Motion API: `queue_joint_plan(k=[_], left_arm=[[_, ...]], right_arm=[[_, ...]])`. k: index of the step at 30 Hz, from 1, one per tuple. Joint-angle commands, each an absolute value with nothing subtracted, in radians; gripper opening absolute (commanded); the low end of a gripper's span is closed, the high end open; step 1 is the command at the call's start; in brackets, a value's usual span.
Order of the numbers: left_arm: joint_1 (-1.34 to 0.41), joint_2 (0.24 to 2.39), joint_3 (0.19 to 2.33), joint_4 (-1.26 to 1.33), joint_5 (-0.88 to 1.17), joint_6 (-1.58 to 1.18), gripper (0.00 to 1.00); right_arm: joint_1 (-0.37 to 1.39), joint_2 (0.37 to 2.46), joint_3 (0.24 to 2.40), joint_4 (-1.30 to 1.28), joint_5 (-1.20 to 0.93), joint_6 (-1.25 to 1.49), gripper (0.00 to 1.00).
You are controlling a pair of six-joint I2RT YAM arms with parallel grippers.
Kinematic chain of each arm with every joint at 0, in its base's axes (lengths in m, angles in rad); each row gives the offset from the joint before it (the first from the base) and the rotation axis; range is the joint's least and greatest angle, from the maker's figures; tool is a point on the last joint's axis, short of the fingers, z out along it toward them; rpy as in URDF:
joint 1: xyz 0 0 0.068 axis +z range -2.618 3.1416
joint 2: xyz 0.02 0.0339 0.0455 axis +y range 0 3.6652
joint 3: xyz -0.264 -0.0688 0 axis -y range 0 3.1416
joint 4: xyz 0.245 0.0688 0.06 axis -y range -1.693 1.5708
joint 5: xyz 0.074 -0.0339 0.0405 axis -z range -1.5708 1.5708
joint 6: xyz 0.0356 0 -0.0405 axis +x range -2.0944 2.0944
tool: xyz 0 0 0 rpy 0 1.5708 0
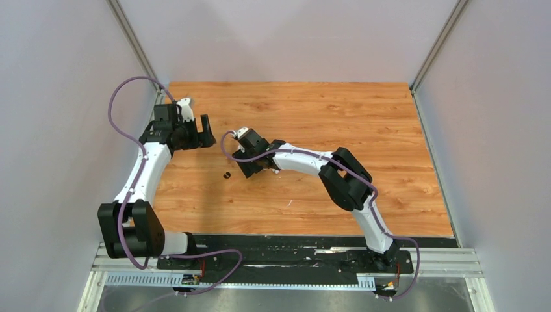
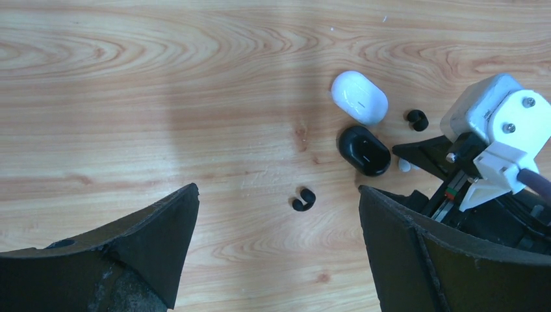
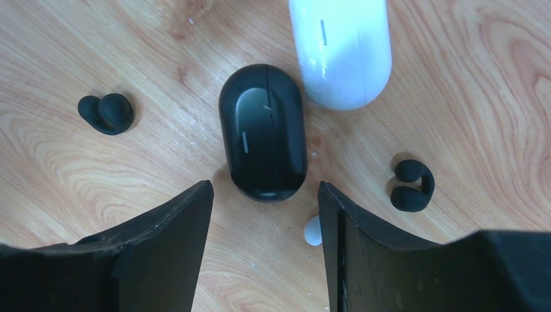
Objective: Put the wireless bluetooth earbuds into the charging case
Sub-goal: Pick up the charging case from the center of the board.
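Observation:
The black charging case (image 3: 263, 130) lies shut on the wood, with the white case (image 3: 340, 49) just beyond it, also shut. My right gripper (image 3: 265, 185) hangs over the black case's near end, open, its fingertips on either side and not touching it. One black earbud (image 3: 107, 112) lies to the case's left and another (image 3: 411, 185) to its right. A white earbud (image 3: 313, 231) peeks out beside my right finger. My left gripper (image 2: 278, 190) is open over bare wood, near a black earbud (image 2: 303, 199). In the top view the right gripper (image 1: 249, 170) hides both cases.
Grey walls close in the wooden table (image 1: 364, 123) on the left, back and right. The left gripper (image 1: 206, 130) hovers close to the right arm's wrist (image 1: 250, 144). A black earbud (image 1: 226, 175) lies between the two arms.

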State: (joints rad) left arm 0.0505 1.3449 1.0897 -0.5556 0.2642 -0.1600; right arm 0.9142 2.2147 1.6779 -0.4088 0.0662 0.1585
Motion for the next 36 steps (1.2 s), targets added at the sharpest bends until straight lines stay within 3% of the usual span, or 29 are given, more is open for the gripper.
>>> queue_joint_plan(k=[1, 20, 23, 29, 36], left_arm=[[0.063, 1.306, 1.076, -0.512, 0.278, -0.178, 0.99], [0.069, 1.306, 1.071, -0.506, 0.278, -0.171, 0.99], [0.070, 1.318, 1.075, -0.504, 0.276, -0.168, 0.99], [0.071, 1.375, 1.058, -0.424, 0.314, -0.183, 0.96], [0.064, 1.454, 0.974, -0.002, 0.747, -0.281, 0.93]], right_arm=[[0.934, 2.227, 1.720, -0.373, 0.092, 0.132, 0.58], [0.934, 2.271, 1.692, -0.254, 0.089, -0.060, 0.48], [0.934, 2.268, 1.675, -0.241, 0.079, -0.082, 0.40], [0.926, 2.144, 1.532, -0.164, 0.061, -0.149, 0.02], [0.848, 1.909, 1.400, -0.117, -0.053, -0.397, 0.00]])
